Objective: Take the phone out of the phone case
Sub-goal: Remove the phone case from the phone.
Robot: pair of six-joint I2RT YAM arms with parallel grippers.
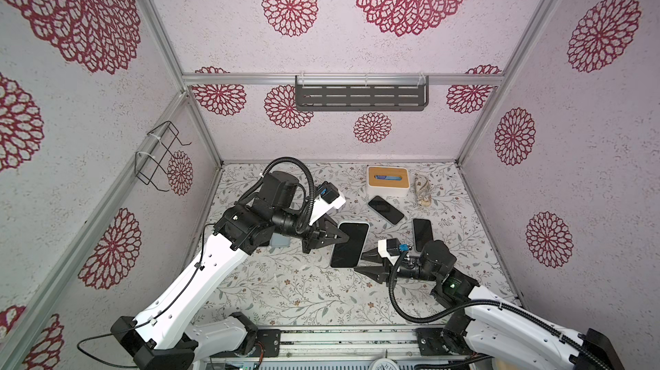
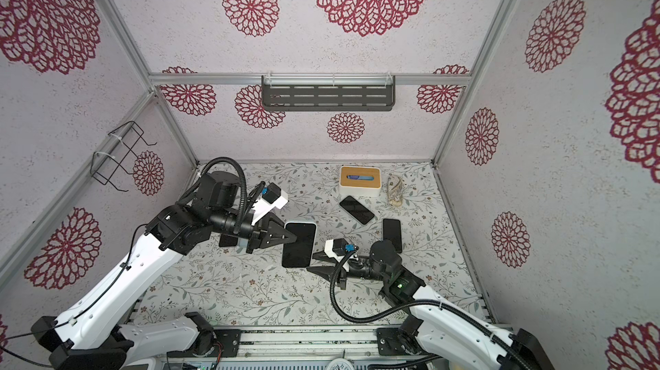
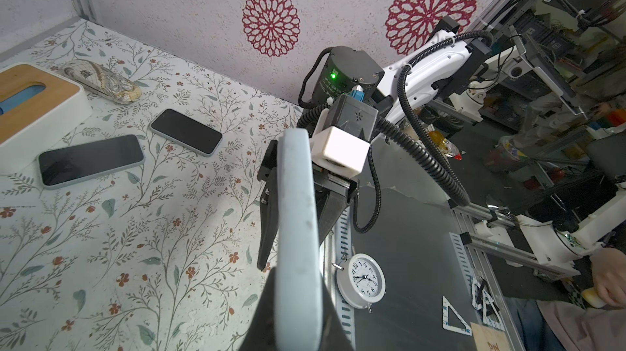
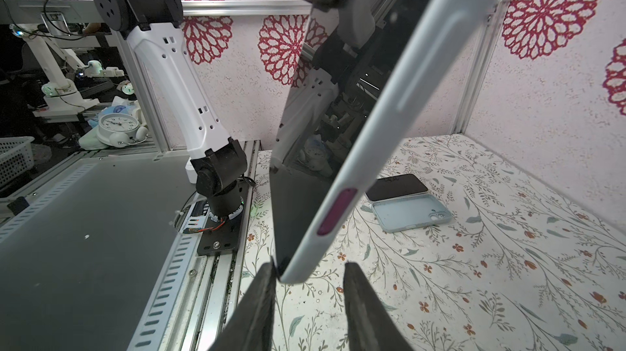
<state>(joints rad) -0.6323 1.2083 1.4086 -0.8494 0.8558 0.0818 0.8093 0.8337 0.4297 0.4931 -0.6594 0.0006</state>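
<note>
Phone [image 1: 351, 250], in its case [image 4: 406, 102], is held clear of the counter [image 1: 285, 289] by L jaws clenched on a long edge, prob. so the free corner is offered to R jaws, which are spread astride it, not gripping. Counter: floral print; booth walls [image 1: 357, 46] w/ red rosettes; spare phones [image 1: 385, 210] behind.

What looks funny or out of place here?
The cased phone is not lying flat like the three other phones. The left gripper holds it tilted in the air, and the right gripper has open jaws around one corner. An empty case lies beside a bare phone.
</note>
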